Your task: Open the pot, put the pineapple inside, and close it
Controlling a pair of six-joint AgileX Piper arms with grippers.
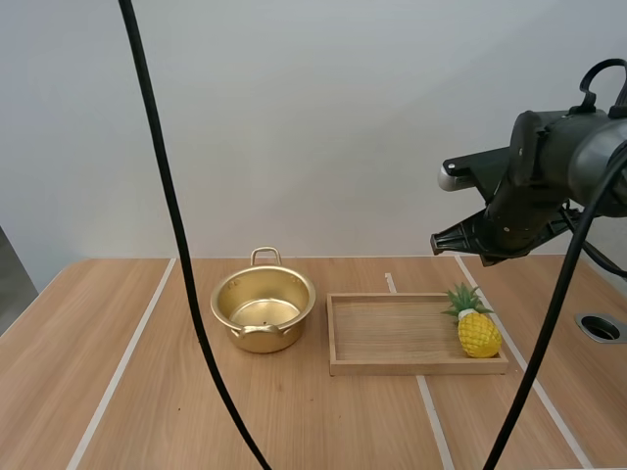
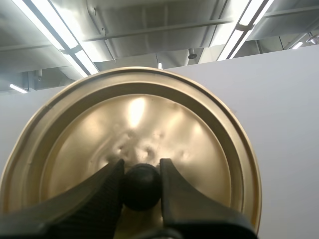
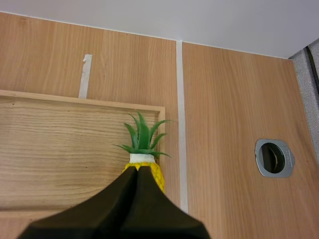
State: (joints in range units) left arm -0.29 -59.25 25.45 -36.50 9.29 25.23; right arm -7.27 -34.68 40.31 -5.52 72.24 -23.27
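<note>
The golden pot (image 1: 263,308) stands open on the table, left of the wooden tray (image 1: 392,364). A yellow pineapple (image 1: 477,329) with a green crown lies at the tray's right end. My right gripper (image 1: 439,240) hangs high above the tray's right end. In the right wrist view its fingers lie together as one dark wedge, so my right gripper (image 3: 138,169) is shut on nothing, right over the pineapple (image 3: 143,142). My left gripper (image 2: 142,165) is shut on the black knob (image 2: 141,187) of the golden lid (image 2: 149,124), which it holds up in the air.
A round metal-rimmed hole (image 1: 600,327) sits in the table right of the tray, also seen as the hole (image 3: 273,158) beside the pineapple. White tape lines (image 1: 120,367) run across the wooden tabletop. The tray floor (image 3: 60,154) left of the pineapple is bare.
</note>
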